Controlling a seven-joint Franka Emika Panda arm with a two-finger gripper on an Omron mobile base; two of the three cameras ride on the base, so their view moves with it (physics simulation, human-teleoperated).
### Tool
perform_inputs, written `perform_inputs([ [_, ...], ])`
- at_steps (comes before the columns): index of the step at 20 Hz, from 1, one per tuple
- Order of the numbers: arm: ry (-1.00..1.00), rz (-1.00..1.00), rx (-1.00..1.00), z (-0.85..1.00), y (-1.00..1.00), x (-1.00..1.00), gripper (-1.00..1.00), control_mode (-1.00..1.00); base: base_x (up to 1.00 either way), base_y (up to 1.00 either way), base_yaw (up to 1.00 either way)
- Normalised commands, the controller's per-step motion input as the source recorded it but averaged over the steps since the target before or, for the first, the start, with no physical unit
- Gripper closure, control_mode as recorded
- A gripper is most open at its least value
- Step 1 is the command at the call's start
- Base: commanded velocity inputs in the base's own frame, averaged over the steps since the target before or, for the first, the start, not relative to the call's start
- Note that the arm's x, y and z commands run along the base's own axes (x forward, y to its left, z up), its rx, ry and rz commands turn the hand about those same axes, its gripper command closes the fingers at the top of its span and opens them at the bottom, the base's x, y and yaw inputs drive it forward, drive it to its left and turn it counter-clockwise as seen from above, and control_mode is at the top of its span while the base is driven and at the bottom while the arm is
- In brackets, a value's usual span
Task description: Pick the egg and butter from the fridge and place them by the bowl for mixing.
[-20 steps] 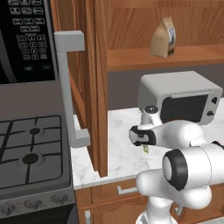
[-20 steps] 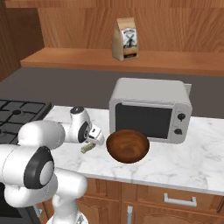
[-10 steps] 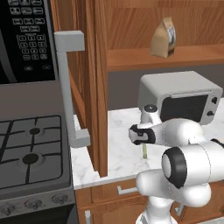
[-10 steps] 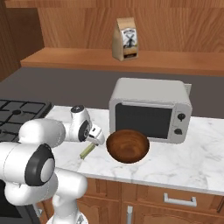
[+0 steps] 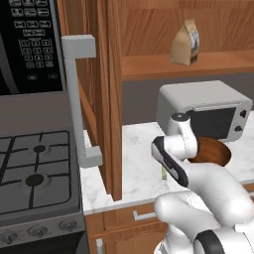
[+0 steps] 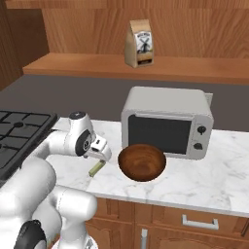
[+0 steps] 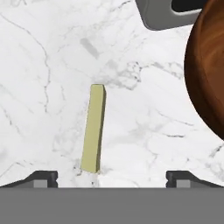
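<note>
The butter [image 7: 93,129] lies flat on the marble counter [image 7: 52,65], just left of the bowl [image 7: 209,74] and apart from it. The fingers [image 7: 45,178] stand spread wide above it, gripping nothing, the stick lying between the two tips, nearer the left one.
</note>
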Motion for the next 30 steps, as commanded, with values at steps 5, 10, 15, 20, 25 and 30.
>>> perform_inputs([
  [5,0.0,0.15,0.0,0.78,0.0,-0.99,-1.0,-1.0,0.0,0.0,0.0],
  [10,0.0,0.18,0.0,0.86,0.0,-1.0,-1.0,-1.0,0.0,0.0,0.0],
  [15,0.0,0.17,0.0,1.0,-0.04,-0.99,-1.0,-1.0,0.0,0.0,0.0],
  [20,-0.01,0.08,0.0,0.92,0.0,-0.95,-1.0,-1.0,0.0,0.0,0.0],
  [25,0.0,-0.09,0.04,0.73,-0.19,-0.54,-1.0,-1.0,0.0,0.0,0.0],
  [30,-0.04,-0.07,0.01,0.69,-0.09,-0.28,-1.0,-1.0,0.0,0.0,0.0],
])
